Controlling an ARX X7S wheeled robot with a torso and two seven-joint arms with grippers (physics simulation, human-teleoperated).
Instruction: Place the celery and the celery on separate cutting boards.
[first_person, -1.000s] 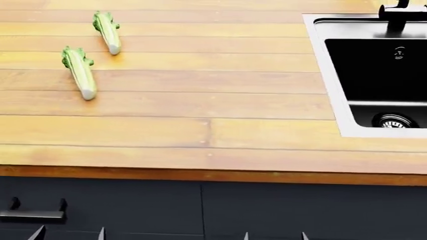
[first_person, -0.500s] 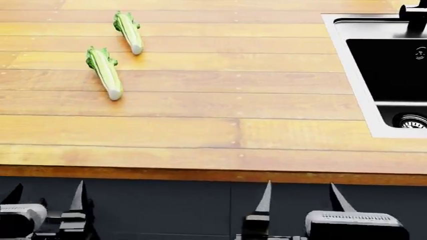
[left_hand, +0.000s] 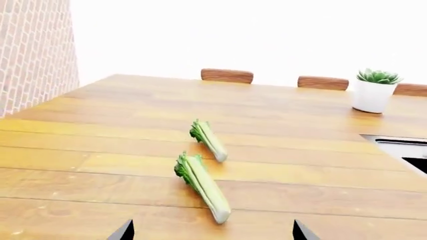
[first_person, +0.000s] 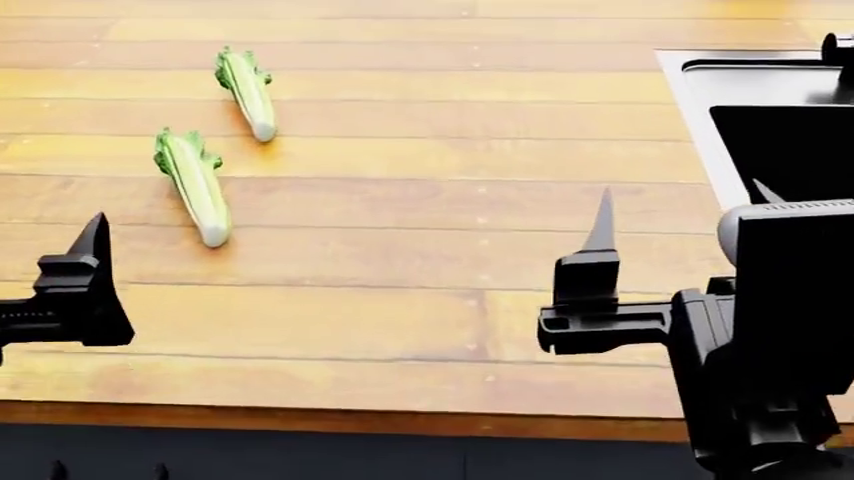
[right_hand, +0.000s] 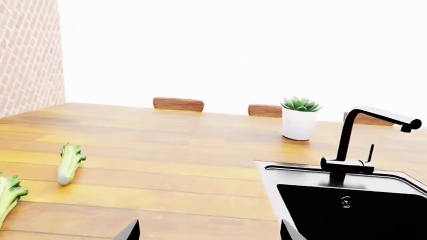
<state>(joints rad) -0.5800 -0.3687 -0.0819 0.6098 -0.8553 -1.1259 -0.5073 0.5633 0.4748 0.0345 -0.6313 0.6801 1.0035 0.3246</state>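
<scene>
Two celery bunches lie on the wooden counter, leafy tops pointing away from me. The nearer celery (first_person: 195, 186) (left_hand: 203, 187) is left of centre, and the farther celery (first_person: 246, 93) (left_hand: 209, 141) lies just beyond it. My left gripper (left_hand: 212, 231) is open and holds nothing. It hovers short of the nearer bunch's whitish base, and one of its fingers (first_person: 83, 290) shows at the left edge of the head view. Over the counter beside the sink, my right gripper (first_person: 681, 215) (right_hand: 209, 229) is open and holds nothing. The cutting boards are out of view.
A black sink with a steel rim (first_person: 687, 100) is set into the counter at the right, with a black faucet (right_hand: 360, 145) behind it. A potted succulent (right_hand: 299, 119) and chair backs (left_hand: 227, 75) stand at the far edge. A brick wall (left_hand: 33, 50) is at the left.
Both arms have risen from the bottom edge of the head view to above the counter. The head view has tilted, so the celery bunches appear lower in frame; they have not moved on the counter.
</scene>
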